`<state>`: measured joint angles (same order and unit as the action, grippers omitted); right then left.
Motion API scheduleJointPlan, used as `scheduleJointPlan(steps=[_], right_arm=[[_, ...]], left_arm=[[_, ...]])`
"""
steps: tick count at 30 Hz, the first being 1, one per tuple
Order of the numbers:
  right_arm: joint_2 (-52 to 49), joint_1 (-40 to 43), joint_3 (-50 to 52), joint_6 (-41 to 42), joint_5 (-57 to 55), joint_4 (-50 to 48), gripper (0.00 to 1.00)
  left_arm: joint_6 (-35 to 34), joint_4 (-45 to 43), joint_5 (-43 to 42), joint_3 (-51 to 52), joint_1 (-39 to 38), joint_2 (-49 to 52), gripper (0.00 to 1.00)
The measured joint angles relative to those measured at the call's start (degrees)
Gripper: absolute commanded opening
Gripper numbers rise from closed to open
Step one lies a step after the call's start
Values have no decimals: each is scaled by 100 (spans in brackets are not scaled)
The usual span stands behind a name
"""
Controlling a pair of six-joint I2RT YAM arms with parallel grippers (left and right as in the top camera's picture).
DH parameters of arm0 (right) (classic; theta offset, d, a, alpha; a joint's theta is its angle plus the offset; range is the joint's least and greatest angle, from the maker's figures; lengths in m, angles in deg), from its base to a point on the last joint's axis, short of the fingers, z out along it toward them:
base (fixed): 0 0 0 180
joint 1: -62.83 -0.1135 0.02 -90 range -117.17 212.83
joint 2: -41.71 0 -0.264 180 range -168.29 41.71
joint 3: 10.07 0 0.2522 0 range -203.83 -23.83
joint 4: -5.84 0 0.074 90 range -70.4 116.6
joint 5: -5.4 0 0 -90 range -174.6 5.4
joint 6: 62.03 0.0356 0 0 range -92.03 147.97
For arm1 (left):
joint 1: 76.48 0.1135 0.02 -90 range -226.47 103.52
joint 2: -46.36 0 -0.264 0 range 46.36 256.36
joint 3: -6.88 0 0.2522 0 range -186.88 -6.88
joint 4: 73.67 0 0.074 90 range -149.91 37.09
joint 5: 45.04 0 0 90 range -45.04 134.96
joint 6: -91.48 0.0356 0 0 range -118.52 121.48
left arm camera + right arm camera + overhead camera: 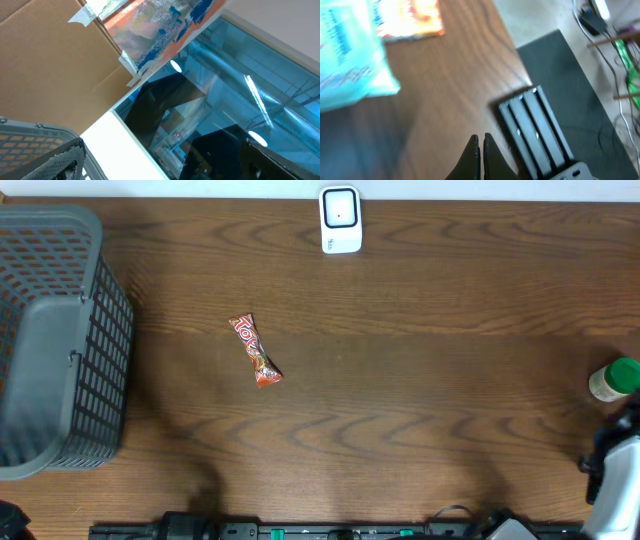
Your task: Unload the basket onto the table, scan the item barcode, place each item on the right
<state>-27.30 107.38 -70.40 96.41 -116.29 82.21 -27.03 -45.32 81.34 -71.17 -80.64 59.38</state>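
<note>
The item, a small candy bar in a red-orange wrapper, lies flat on the wooden table a little left of centre. No barcode shows on it. A white scanner stands at the table's far edge. My left gripper is open, its fingers spread wide with nothing between them, and it points up and away from the table. My right gripper is shut and empty, low over the wood near the table's edge. Only the right arm shows from overhead, at the near right corner, far from the candy bar.
A dark grey mesh basket fills the left side of the table. A green-capped bottle stands at the right edge. A black rail runs beside my right gripper. Blurred blue-white and orange packets lie beyond it.
</note>
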Motion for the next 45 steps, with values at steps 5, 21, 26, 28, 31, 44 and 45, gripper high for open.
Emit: scheduleJointPlan(steps=[5, 21, 26, 28, 31, 44, 45], right_arm=[[-468, 1108, 9, -284, 140, -345, 1], [-1755, 2310, 22, -1128, 240, -2583, 1], [-1797, 2312, 24, -1705, 273, -3270, 1], [-1829, 2315, 24, -1860, 273, -3289, 1], [-1989, 2321, 24, -2004, 273, -3244, 1], [-2433, 2415, 24, -2138, 199, -3654, 1], [-2448, 2415, 24, -2138, 181, -3705, 1]], left_arm=[[0, 4, 0, 0, 0, 0, 98], [0, 85, 0, 0, 0, 0, 98], [0, 111, 0, 0, 0, 0, 98], [0, 127, 0, 0, 0, 0, 98], [0, 144, 0, 0, 0, 0, 98], [0, 214, 0, 0, 0, 0, 98], [0, 219, 0, 0, 0, 0, 98]])
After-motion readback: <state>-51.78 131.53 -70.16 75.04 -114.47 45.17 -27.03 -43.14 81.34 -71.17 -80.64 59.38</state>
